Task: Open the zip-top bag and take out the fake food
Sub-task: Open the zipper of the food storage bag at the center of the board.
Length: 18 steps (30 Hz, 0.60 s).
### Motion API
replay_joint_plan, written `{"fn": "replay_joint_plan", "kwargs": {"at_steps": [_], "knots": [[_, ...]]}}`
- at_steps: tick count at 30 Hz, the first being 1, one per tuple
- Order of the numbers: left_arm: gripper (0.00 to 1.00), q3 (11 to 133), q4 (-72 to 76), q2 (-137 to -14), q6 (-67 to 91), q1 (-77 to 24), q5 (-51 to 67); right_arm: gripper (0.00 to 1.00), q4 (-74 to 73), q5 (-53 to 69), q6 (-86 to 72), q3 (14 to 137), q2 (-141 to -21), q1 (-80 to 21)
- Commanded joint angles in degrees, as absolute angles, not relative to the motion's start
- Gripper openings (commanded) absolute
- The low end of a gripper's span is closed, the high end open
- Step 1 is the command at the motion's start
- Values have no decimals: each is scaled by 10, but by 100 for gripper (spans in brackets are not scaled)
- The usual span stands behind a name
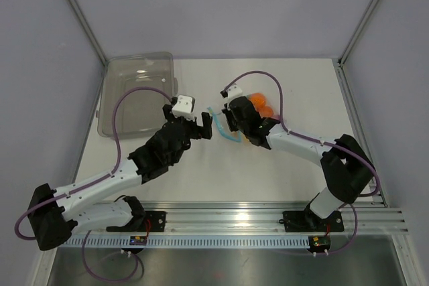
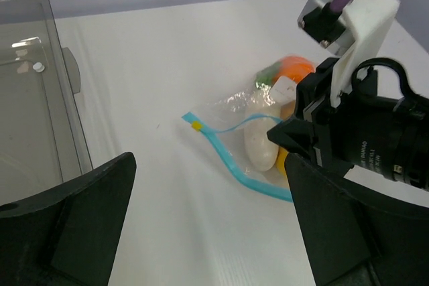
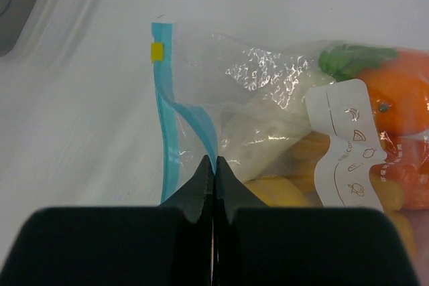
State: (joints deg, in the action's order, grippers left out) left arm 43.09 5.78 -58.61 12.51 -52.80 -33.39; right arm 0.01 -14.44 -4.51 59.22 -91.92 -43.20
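Observation:
The zip-top bag (image 3: 268, 92) lies on the white table, its light blue zip strip (image 3: 164, 118) facing left with a yellow slider tab. My right gripper (image 3: 214, 164) is shut on one lip of the strip, pulled away from the other lip, so the mouth gapes. Inside are the fake food: a white radish (image 3: 258, 135), yellow pieces (image 3: 281, 192) and an orange piece with a green top (image 3: 395, 92). My left gripper (image 2: 211, 232) is open and empty, just short of the strip (image 2: 231, 165). In the top view the grippers, left (image 1: 206, 127) and right (image 1: 231, 124), face each other across the bag mouth (image 1: 221, 130).
A smoky-grey translucent tray (image 1: 137, 92) stands at the back left, also at the left edge of the left wrist view (image 2: 40, 98). A white paper label (image 3: 345, 149) lies inside the bag. Grey walls enclose the table on three sides.

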Motion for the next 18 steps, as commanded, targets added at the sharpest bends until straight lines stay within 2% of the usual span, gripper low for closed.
{"fn": "replay_joint_plan", "kwargs": {"at_steps": [1, 3, 4, 7, 14, 18], "knots": [[97, 414, 64, -604, 141, -519, -340, 1, 13, -257, -9, 624, -922, -482], [99, 412, 56, -606, 155, -512, -338, 1, 25, -292, -4, 634, -935, -499], [99, 414, 50, -606, 161, -508, -324, 6, 30, -301, -4, 636, -940, -505], [99, 392, 58, -595, 185, -492, -300, 8, 33, -301, -14, 644, -949, -509], [98, 341, 155, -613, 204, -470, -238, 1, 78, -313, -46, 612, -922, -509], [95, 300, 240, -613, 177, -470, -201, 0, 70, -307, -58, 614, -918, -509]]}}
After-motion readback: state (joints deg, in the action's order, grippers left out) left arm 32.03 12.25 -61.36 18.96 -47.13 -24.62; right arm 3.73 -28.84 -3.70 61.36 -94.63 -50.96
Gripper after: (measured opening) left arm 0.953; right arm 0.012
